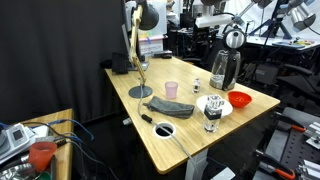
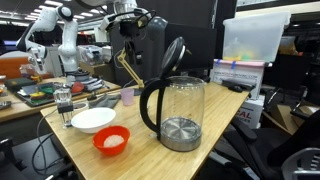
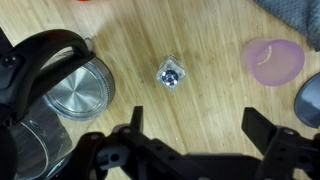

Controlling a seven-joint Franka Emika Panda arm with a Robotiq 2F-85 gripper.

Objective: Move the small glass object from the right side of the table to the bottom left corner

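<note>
The small glass object (image 3: pixel 170 72) stands upright on the light-wood table (image 3: pixel 200 100), seen from above in the wrist view. In an exterior view it (image 1: pixel 197 86) sits between the pink cup (image 1: pixel 172 89) and the tall dark jug (image 1: pixel 222 70). My gripper (image 3: pixel 198 125) is open and empty. It hangs well above the table, with the glass object just beyond the gap between its fingers. The pink cup (image 3: pixel 272 60) lies to one side of it and the jug (image 3: pixel 60 90) to the other.
On the table are a white bowl (image 1: pixel 215 105), a red bowl (image 1: pixel 240 100), a larger glass with a dark band around its middle, a grey cloth (image 1: pixel 170 105), a black cord switch, a white ring (image 1: pixel 165 130) around a cable hole and a lamp base (image 1: pixel 140 91).
</note>
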